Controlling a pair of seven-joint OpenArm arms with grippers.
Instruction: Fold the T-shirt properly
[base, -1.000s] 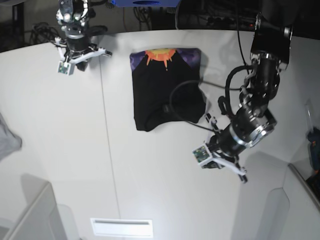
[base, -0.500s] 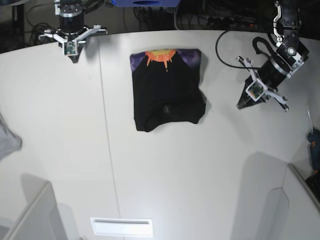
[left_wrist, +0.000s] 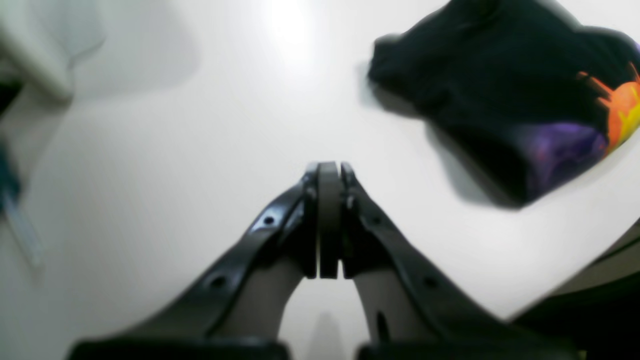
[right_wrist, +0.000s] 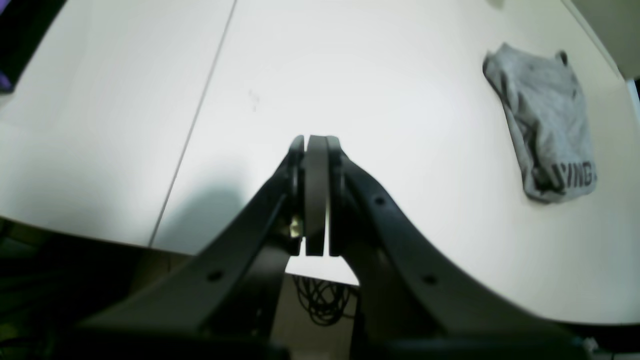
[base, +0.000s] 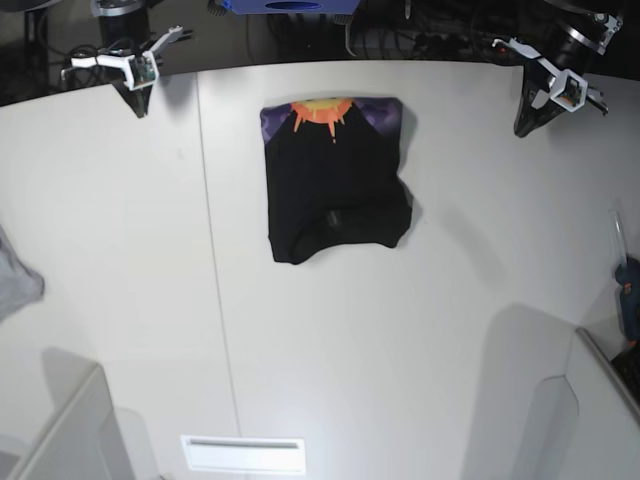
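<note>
**Folded shirt lies alone; both hands shut and clear of it**

The worktop (base: 330, 360) carries the T-shirt (base: 336, 178) near its far middle, already gathered into a compact black block with the orange and purple print showing along its far edge. The near edge is less tidy: it bulges and puckers toward the near right corner, so the fold reads as done but not crisp. The judged risk is there. If either arm returns to press or square that corner, a shut hand dragged across loose cloth could pull the top layer askew and open the stack. Left as it is, the bulge may simply relax and spread. A grey cloth (right_wrist: 545, 125) lies well apart at the worktop's edge and could be mistaken for the task's thing.

The left hand (left_wrist: 328, 172) hangs above bare worktop with the shirt off to one side; its fingers are pressed together and grip nothing. The right hand (right_wrist: 315, 145) sits over the far worktop edge, fingers likewise closed flat on each other, empty and touching nothing.
</note>
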